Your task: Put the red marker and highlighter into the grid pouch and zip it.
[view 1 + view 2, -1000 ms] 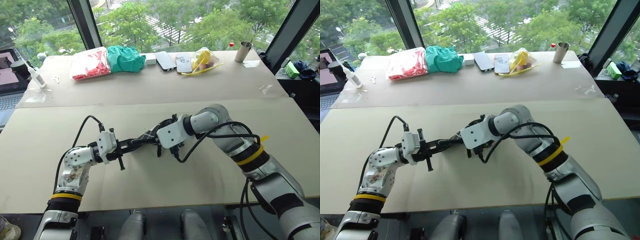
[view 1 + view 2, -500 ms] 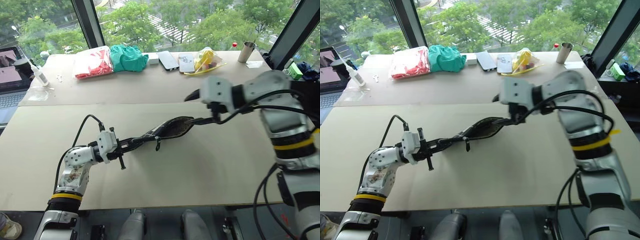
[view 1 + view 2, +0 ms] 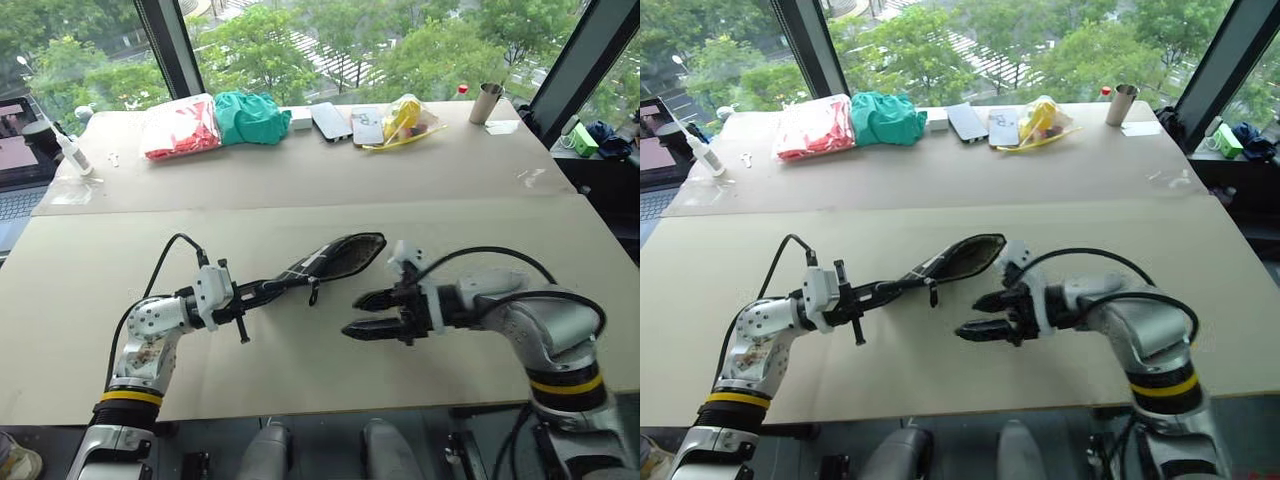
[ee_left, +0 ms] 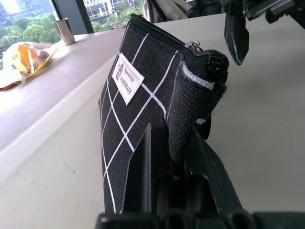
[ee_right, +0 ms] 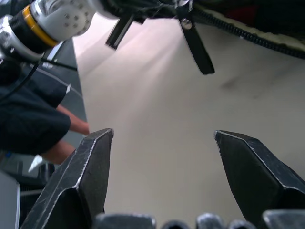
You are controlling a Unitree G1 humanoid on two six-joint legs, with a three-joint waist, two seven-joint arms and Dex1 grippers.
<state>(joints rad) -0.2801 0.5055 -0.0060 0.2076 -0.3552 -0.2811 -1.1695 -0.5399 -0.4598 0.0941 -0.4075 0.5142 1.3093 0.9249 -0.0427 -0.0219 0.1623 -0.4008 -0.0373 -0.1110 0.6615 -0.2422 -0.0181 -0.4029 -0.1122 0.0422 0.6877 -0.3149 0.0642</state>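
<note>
the left gripper [image 3: 262, 292] has its jaws clamped on one end of the grid pouch [image 3: 330, 259], holding it lifted off the table [image 3: 330, 185] so that the pouch runs out level from the jaws, toward the far right in the head views. in the left wrist view the pouch [image 4: 143, 90] stands on edge between the black fingers [image 4: 212, 176], its white label facing the camera and its zipper along the upper edge. the far end of the pouch looks open, its dark mouth showing in the left eye view. a black pull cord [image 3: 314, 292] hangs from the pouch near the left jaws.

the right gripper [image 3: 362, 315] has its jaws wide apart and holds nothing. it hangs over the table just beside and nearer the robot than the pouch's open end, pointing toward the left arm, touching neither the pouch nor the table. in the right wrist view both its fingers [image 5: 83, 176] frame bare table, with the pull cord [image 5: 195, 43] hanging beyond them.

half a second ago the right gripper was at the far end of the pouch, up and to the right; it has since swung down and back toward the robot and rolled over. the left gripper has kept its grip and place, and the pouch stays lifted.

the red marker and the highlighter cannot be made out.
</note>
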